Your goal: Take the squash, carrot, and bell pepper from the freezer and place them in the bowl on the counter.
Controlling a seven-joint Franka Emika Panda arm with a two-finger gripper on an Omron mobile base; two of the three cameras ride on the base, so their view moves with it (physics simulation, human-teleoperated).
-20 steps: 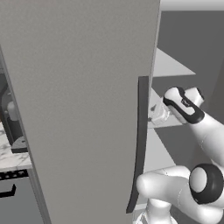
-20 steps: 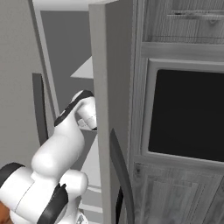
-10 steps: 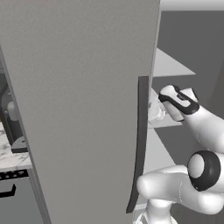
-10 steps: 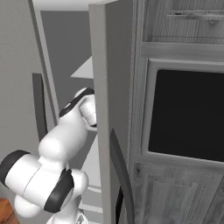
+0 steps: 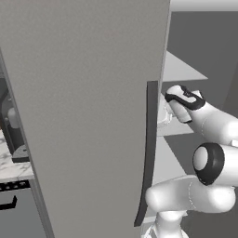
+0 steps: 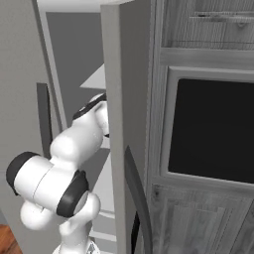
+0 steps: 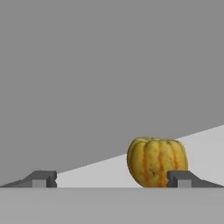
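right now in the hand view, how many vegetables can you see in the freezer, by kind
squash: 1, yellow with orange stripes, on the pale freezer shelf
carrot: 0 seen
bell pepper: 0 seen
total: 1 vegetable
The gripper is open, with the squash just beyond its right-hand fingertip in that view, not between the fingertips.

Freezer [image 5: 88, 116] door matte grey, smooth; squash [image 7: 156, 162] ribbed, slightly glossy; cabinets [image 6: 208, 218] wood-grain, perhaps laminate.
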